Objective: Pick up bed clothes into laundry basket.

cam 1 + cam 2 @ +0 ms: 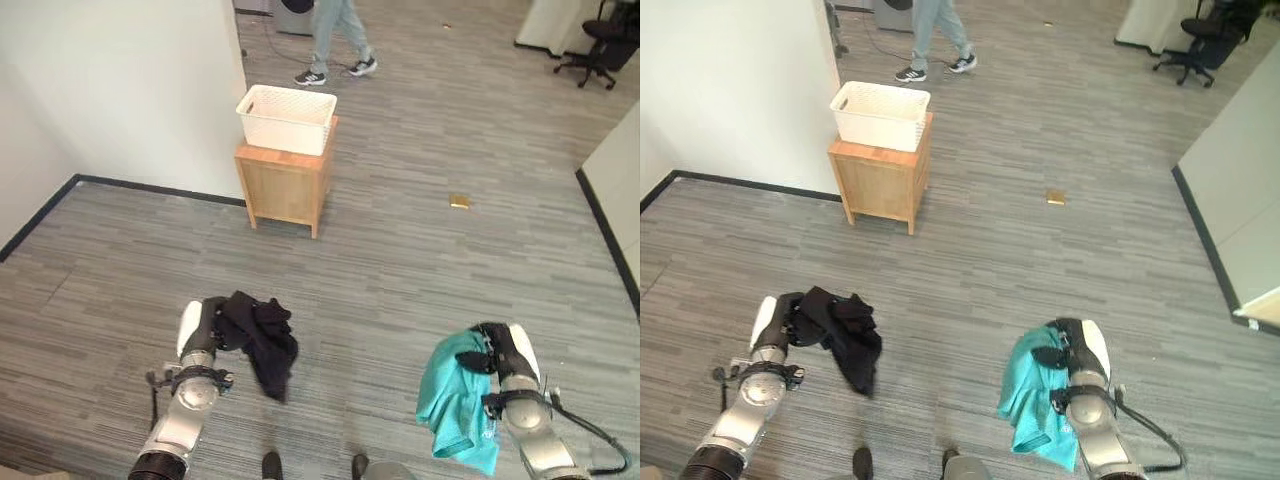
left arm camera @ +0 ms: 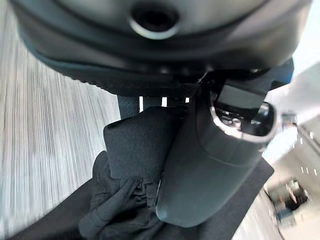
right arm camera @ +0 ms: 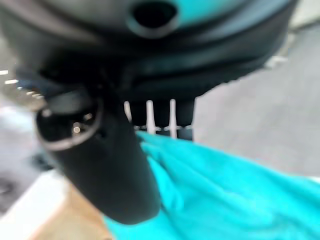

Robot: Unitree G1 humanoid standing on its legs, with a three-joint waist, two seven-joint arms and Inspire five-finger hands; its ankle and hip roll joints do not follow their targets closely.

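Observation:
A black garment [image 1: 262,340] hangs from my left hand [image 1: 208,326], low on the left above the floor; in the left wrist view the thumb [image 2: 200,170] and fingers pinch the black cloth [image 2: 135,150]. My right hand [image 1: 500,355] is shut on a teal garment [image 1: 455,400] that droops at the lower right, with the teal cloth [image 3: 215,190] pressed under its thumb [image 3: 110,165]. A white laundry basket [image 1: 286,119] stands on a small wooden cabinet [image 1: 286,186] farther ahead, beside a white wall.
Grey carpet spreads between me and the cabinet. A person's legs [image 1: 336,40] stand beyond the basket. A small yellow-brown object [image 1: 459,202] lies on the floor to the right. A black office chair [image 1: 600,45] sits at the far right, with a white wall [image 1: 620,180] along the right edge.

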